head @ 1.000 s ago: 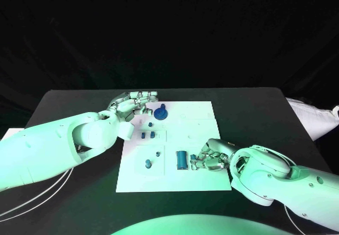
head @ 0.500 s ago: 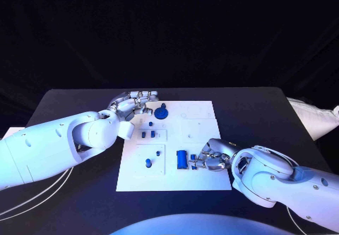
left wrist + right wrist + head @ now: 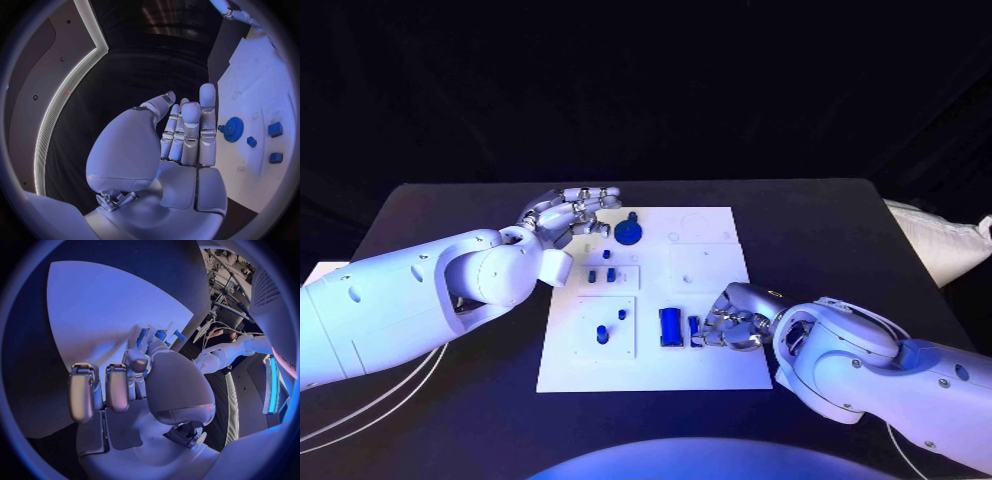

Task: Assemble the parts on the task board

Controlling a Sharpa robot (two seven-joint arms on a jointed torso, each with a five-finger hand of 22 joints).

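Nearest, the right hand [image 3: 728,326] pinches a small blue peg [image 3: 694,326] beside the blue block [image 3: 671,326] on the white board [image 3: 711,262], best seated upright and gently; beyond, the left hand [image 3: 568,214] hovers empty, fingers extended, near the gear [image 3: 629,233].

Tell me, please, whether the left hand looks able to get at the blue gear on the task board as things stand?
Probably yes. The left hand hovers open at the task board's far left corner, and the blue gear lies just beside its fingers with nothing between them.
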